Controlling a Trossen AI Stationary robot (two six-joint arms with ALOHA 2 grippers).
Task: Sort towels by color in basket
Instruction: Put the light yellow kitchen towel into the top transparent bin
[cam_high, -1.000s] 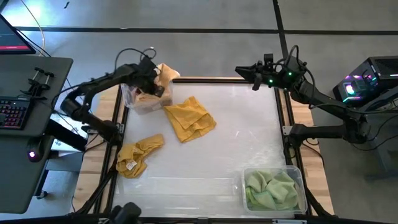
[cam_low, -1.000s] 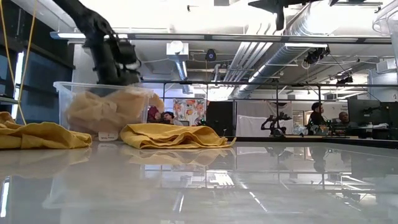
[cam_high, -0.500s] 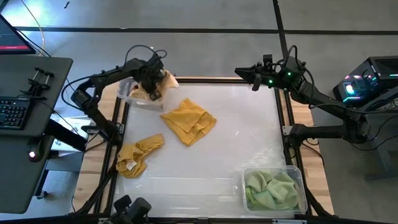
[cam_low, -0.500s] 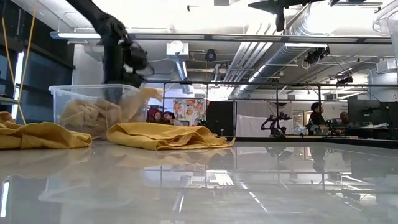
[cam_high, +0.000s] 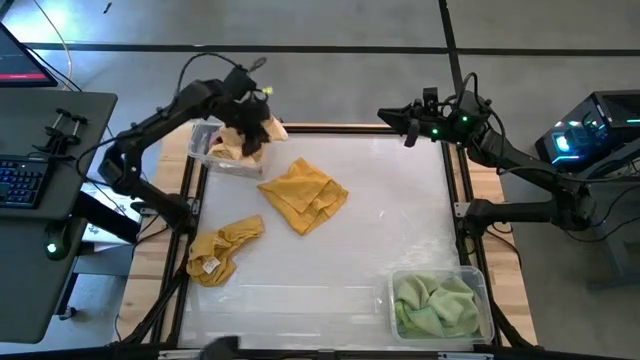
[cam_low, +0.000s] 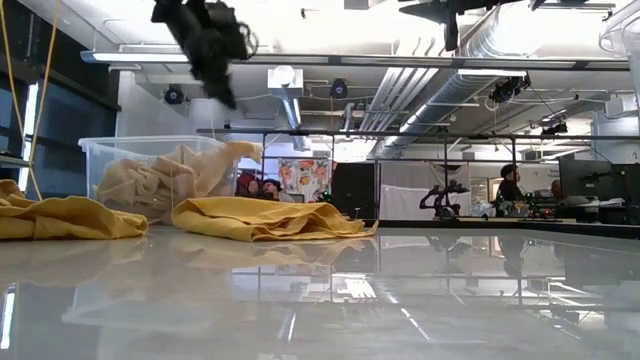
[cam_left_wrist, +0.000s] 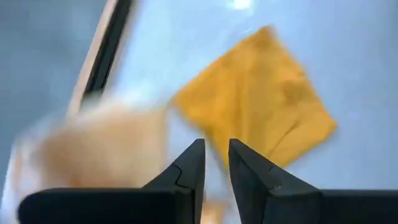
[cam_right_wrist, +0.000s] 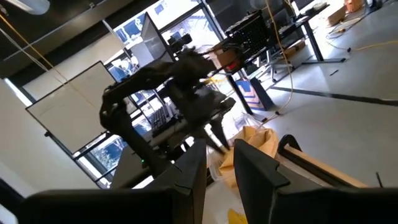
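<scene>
My left gripper (cam_high: 250, 125) hangs slightly open and empty above a clear bin (cam_high: 200, 140) at the table's far left. In the low view the left gripper (cam_low: 228, 98) is well above the bin's rim (cam_low: 100, 145). Peach-orange towels (cam_high: 232, 148) fill that bin, and one corner (cam_low: 240, 150) sticks over its right rim. A mustard yellow towel (cam_high: 303, 192) lies spread flat on the table just right of the bin, and shows past the left gripper's own fingers (cam_left_wrist: 261, 106). A second mustard towel (cam_high: 222, 248) with a white tag lies crumpled near the left edge. My right gripper (cam_high: 385, 113) waits partly open at the far right.
A clear bin (cam_high: 480, 285) at the near right corner holds light green towels (cam_high: 435, 305). Bare white tabletop runs between the two bins. Black frame rails edge the table. People sit far off in the room behind.
My left gripper has risen up and sideways out of the peach bin and now stands clear above it. The peach towels stay in the bin, with one corner draped over the rim. The bin has slid slightly toward the table's left.
</scene>
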